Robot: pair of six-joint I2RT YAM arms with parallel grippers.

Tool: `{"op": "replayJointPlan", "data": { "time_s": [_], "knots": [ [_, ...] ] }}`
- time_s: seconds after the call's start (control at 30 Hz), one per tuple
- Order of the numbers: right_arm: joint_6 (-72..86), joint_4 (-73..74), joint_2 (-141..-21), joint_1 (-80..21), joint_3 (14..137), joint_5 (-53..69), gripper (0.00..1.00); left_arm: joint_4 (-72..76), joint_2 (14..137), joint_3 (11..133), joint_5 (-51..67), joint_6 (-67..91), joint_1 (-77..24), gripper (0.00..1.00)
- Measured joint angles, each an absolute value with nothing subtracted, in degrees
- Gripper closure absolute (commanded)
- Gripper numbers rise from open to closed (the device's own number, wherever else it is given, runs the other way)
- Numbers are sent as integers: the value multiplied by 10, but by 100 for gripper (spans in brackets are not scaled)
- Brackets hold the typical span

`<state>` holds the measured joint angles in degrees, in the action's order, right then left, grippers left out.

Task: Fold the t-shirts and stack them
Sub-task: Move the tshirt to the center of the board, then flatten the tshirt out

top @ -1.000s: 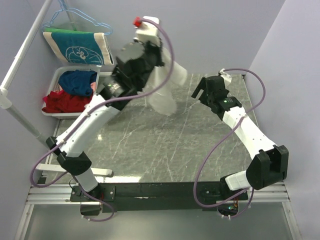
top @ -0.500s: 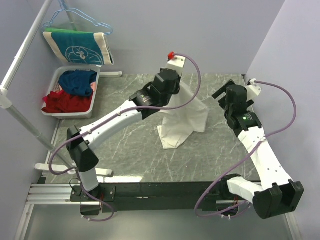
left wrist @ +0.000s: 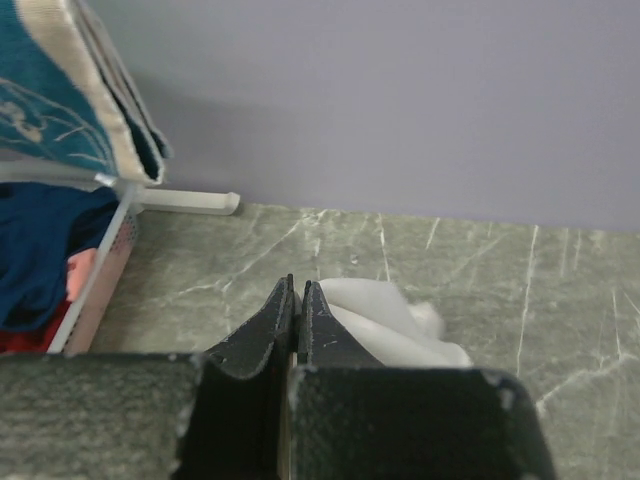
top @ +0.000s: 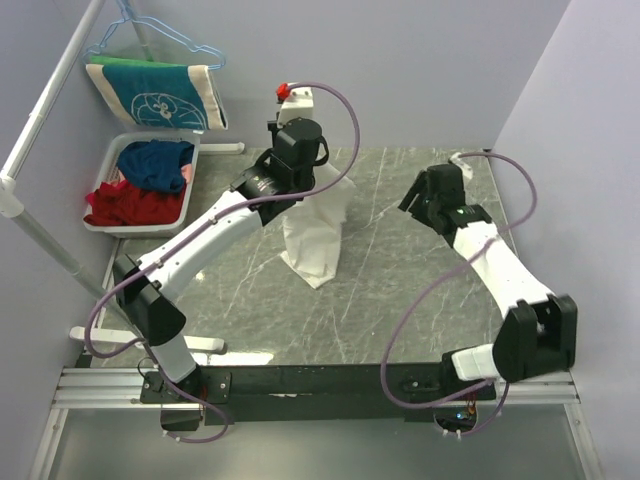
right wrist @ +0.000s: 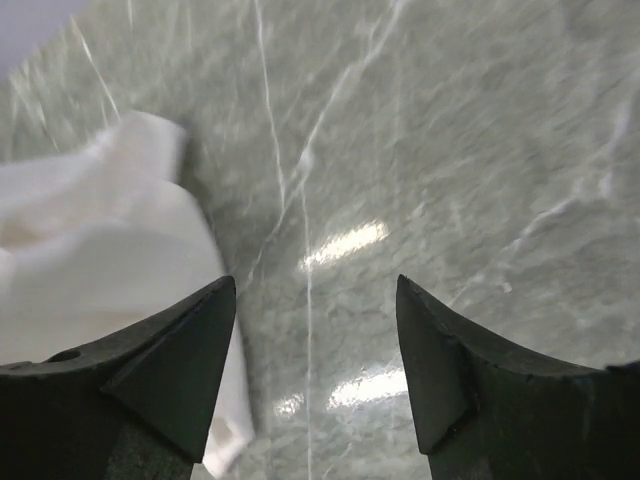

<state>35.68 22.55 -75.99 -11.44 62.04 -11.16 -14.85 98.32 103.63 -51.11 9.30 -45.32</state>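
A cream-white t-shirt (top: 315,232) hangs bunched from my left gripper (top: 303,180), and its lower end touches the marble table (top: 400,290) near the middle back. In the left wrist view the left gripper (left wrist: 298,287) has its jaws pressed together, with the t-shirt (left wrist: 385,325) bulging out just to their right. No print shows on the cloth. To the shirt's right, over the table, is my right gripper (top: 414,196). In its own view the right gripper (right wrist: 315,287) is open with only table between the fingers, and the t-shirt (right wrist: 90,235) lies to its left, clear of them.
A white basket (top: 196,175) holding blue and red clothes stands at the back left. Above it a teal and cream cloth (top: 150,95) hangs from a hanger on a white rack (top: 40,235). Both also show in the left wrist view: basket (left wrist: 100,290), cloth (left wrist: 45,90). Walls close the back and the right.
The left arm swung the shirt out to the right, then back left, and the cloth now hangs narrower. The right gripper went right, came back toward the shirt, and narrowed its jaws a little.
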Motion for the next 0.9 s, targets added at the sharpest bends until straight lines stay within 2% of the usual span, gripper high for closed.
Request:
{"op": "replayJointPlan", "data": {
  "time_s": [0.17, 0.23, 0.3, 0.37, 0.6, 0.9],
  "knots": [
    [327, 226, -843, -137, 638, -47, 34, -161, 969, 1036, -542, 104, -453, 99],
    [313, 228, -882, -157, 656, -19, 43, -162, 968, 1036, -548, 103, -452, 99],
    [301, 228, -917, -178, 678, -1, 46, -165, 968, 1038, -552, 102, -452, 99],
    [287, 226, -957, -207, 704, 19, 46, -168, 968, 1040, -556, 100, -452, 99],
    [263, 234, -1039, -275, 762, 63, 37, -173, 968, 1070, -569, 79, -452, 99],
    [241, 250, -1102, -307, 816, 91, 37, -170, 952, 1148, -575, 61, -452, 99]
  ]
}}
